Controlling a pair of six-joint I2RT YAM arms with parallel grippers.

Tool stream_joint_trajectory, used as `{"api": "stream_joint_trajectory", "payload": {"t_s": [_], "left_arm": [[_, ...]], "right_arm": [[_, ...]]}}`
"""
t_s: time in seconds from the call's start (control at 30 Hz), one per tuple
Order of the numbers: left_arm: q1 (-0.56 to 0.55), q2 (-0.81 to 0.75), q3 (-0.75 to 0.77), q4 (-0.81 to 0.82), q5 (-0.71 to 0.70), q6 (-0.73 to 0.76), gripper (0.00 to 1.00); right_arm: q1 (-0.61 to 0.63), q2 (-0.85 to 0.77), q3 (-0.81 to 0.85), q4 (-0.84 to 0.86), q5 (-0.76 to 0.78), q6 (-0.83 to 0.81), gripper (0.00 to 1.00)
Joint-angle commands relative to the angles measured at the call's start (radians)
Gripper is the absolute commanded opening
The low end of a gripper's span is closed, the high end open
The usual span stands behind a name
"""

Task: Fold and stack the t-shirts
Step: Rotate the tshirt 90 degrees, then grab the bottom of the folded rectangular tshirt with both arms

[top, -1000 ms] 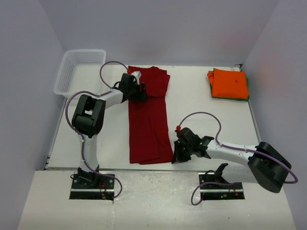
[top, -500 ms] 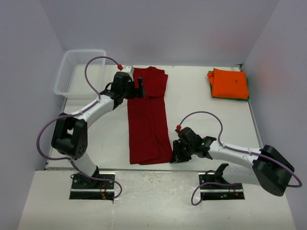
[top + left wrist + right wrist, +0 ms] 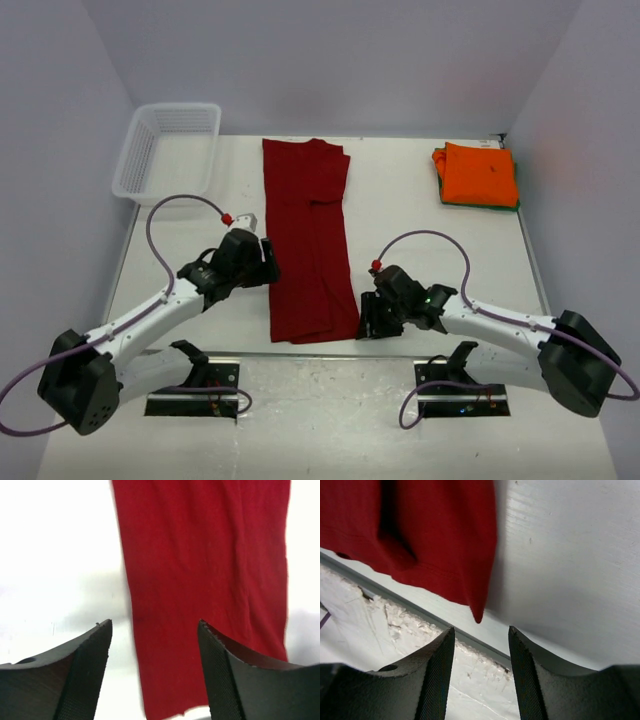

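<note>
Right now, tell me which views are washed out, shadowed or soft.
Top external: even light, sharp, only faint shadows. Left wrist: the table is blown out to white around the red shirt, with a grey shadow smudge by the cloth's left edge. Right wrist: best exposed, table scratches readable, and the shirt's corner throws a soft shadow to its right.

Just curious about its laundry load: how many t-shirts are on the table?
3: a dark red shirt laid lengthwise at centre, a folded orange shirt at the far right, and a green shirt under it, only its edge showing. Others could be hidden beneath.
</note>
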Motion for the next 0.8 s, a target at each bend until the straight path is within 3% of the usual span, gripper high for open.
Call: {"api": "stream_joint_trajectory", "payload": {"t_s": [0.0, 0.23, 0.53, 0.77], "left_arm": [[-0.007, -0.165, -0.039, -0.082, 0.003, -0.086, 0.68], [-0.021, -0.244, -0.125, -0.146, 0.055, -0.132, 0.68], [-0.037, -0.238, -0.214, -0.133, 0.125, -0.152, 0.68], [-0.080, -0.195, -0.223, -0.126, 0.184, -0.178, 0.75]], "right_arm": [[0.000, 0.070, 0.048, 0.041, 0.016, -0.014, 0.48], [-0.011, 0.188, 0.082, 0.101, 0.000, -0.023, 0.42], [-0.011, 0.213, 0.077, 0.130, -0.017, -0.022, 0.32], [-0.012, 0.219, 0.085, 0.132, -0.017, -0.026, 0.19]]}}
